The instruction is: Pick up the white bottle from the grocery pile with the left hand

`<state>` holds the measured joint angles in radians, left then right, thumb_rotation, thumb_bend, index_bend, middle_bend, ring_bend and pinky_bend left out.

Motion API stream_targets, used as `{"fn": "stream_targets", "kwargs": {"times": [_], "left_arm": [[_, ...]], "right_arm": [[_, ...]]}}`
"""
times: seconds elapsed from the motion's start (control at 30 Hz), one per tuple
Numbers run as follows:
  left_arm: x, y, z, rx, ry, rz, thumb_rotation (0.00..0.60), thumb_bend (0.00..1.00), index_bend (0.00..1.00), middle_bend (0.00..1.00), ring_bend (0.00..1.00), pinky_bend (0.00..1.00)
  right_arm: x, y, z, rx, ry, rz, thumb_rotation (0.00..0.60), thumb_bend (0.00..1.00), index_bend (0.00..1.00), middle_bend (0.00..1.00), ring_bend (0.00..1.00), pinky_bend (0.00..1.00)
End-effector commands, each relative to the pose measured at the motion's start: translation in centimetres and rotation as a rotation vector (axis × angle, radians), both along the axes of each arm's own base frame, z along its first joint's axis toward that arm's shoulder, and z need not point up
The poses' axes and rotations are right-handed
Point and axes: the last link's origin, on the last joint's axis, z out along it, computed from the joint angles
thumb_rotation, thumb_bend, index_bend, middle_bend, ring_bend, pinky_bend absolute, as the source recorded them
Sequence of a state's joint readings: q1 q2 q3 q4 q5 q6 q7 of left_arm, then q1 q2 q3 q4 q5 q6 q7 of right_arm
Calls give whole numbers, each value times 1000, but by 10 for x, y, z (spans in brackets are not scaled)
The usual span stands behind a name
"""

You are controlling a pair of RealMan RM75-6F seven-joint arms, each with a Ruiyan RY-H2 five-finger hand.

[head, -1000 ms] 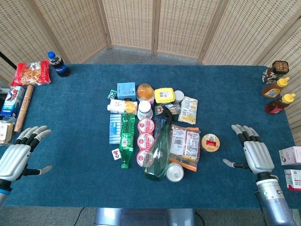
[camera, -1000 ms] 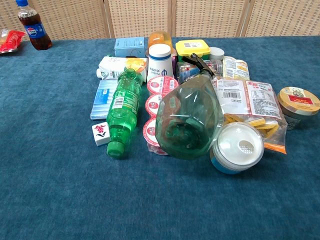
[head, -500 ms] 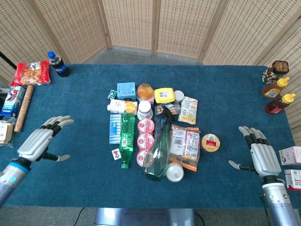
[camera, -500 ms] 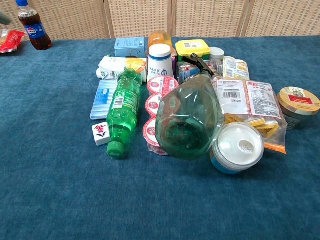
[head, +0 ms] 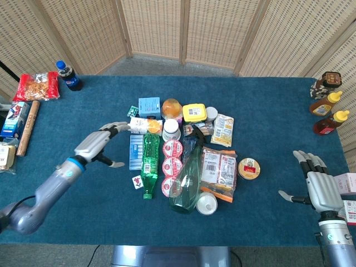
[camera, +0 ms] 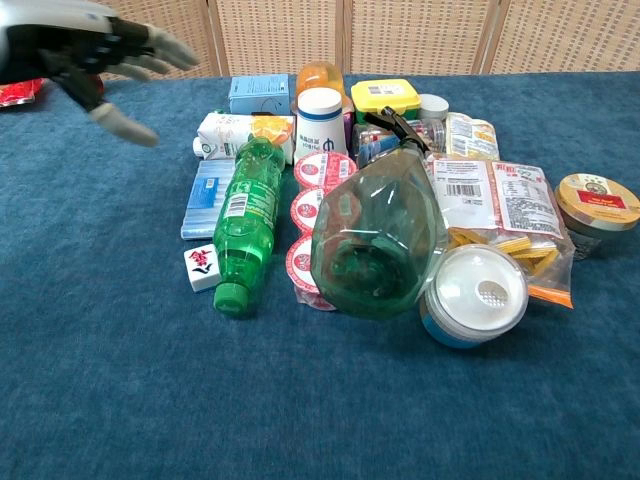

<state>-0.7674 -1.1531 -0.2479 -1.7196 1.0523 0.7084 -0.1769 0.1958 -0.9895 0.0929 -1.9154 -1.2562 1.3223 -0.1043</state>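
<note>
White bottle [head: 171, 129] is stood upright mid-pile, wedged by neighbours; left hand [head: 99, 146] is held spread, empty, beside the pile for approach.

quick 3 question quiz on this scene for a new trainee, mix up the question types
1. True or false: the left hand already grips the white bottle.
2. Which thing lies directly in front of the white bottle, toward the robot? A) the cola bottle B) a row of red-lidded cups C) the honey bottles
3. Fill in: the right hand rests open near the table's ____ edge.

Key
1. False. The left hand is open, fingers spread, left of the pile, touching nothing.
2. B. The cups run from the bottle's base toward the robot, between the green bottle and the spray bottle.
3. right
</note>
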Motion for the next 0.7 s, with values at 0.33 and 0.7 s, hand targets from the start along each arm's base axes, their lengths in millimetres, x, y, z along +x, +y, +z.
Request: {"fn": "stream_targets", "kwargs": {"times": [0.33, 0.7], "left_arm": [[61, 51, -68, -53, -68, -15, 600, 170, 99, 81, 17, 0], [87, 71, -98, -91, -149, 25, 600, 170, 101, 85, 19, 0]], "right_arm": [[-13, 9, 13, -36, 6, -49, 495, 37, 0, 33, 0, 0], [-21, 17, 22, -62, 5, -87, 491, 36, 0, 32, 0, 0]]}}
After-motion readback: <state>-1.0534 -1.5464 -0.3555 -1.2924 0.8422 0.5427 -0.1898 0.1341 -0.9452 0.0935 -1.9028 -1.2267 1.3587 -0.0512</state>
